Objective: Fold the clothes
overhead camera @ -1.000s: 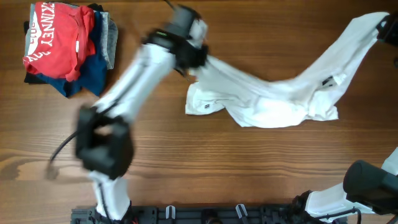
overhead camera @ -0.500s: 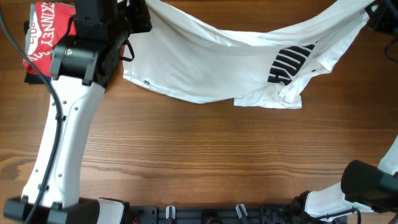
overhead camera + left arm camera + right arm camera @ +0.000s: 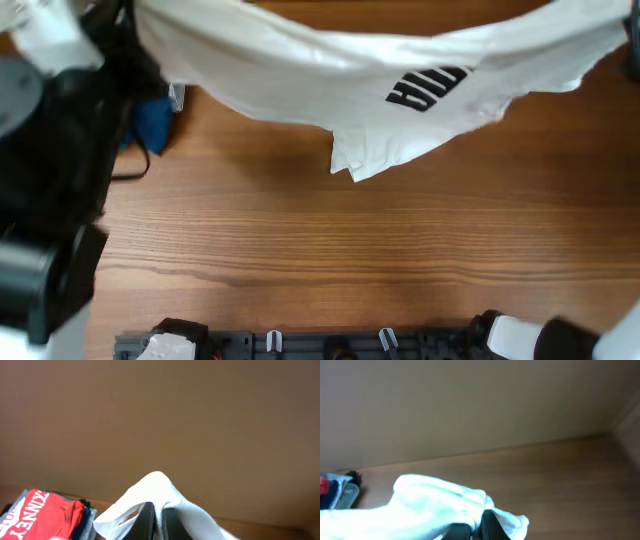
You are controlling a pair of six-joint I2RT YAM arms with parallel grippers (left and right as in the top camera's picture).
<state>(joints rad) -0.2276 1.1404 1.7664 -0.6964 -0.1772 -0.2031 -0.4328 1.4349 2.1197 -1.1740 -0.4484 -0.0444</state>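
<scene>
The white T-shirt [image 3: 330, 70] is held stretched across the far side of the table [image 3: 350, 250], black lettering [image 3: 428, 88] uppermost, one end pinched in the closed left gripper [image 3: 157, 512], the other in the closed right gripper [image 3: 481, 526]

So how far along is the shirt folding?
Done: the white T-shirt is lifted and stretched wide above the table. In hand: the left fingers and right fingers each pinch an end. Left: no fold yet; it must be laid flat and folded.
</scene>
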